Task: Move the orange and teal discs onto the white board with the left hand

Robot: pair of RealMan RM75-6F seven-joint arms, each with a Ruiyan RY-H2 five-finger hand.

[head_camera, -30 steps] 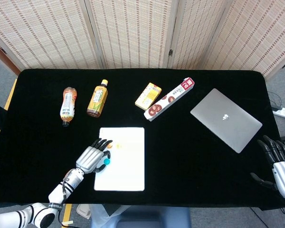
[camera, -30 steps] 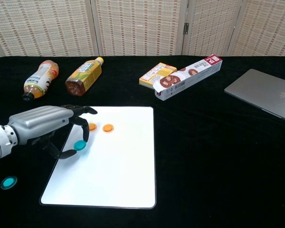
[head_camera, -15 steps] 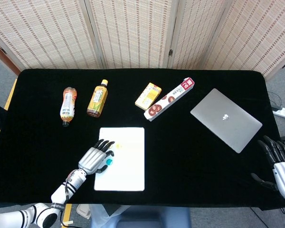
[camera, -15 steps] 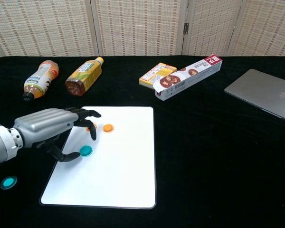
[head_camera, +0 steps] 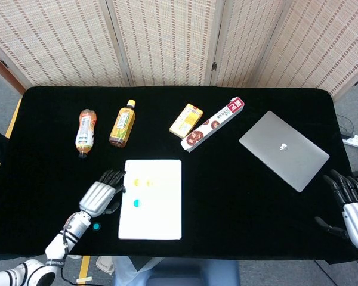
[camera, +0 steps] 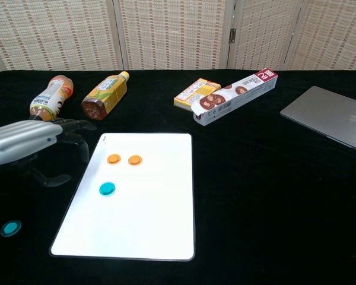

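One teal disc [camera: 11, 228] is left on the black tabletop [camera: 255, 196], off the white board [camera: 142, 219], nearer the robot than the empty left hand [camera: 24, 145], whose fingers are loosely spread. Two orange discs [camera: 123, 159] and another teal disc [camera: 107, 189] are seen on the board. The right hand [head_camera: 352, 205], fingers spread and empty, is shown only in the head view.

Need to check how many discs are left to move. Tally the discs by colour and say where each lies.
Orange discs: 2, and, both on the white board.
Teal discs: 2, one on the board, one off it on the black table.
Total: 4 discs.
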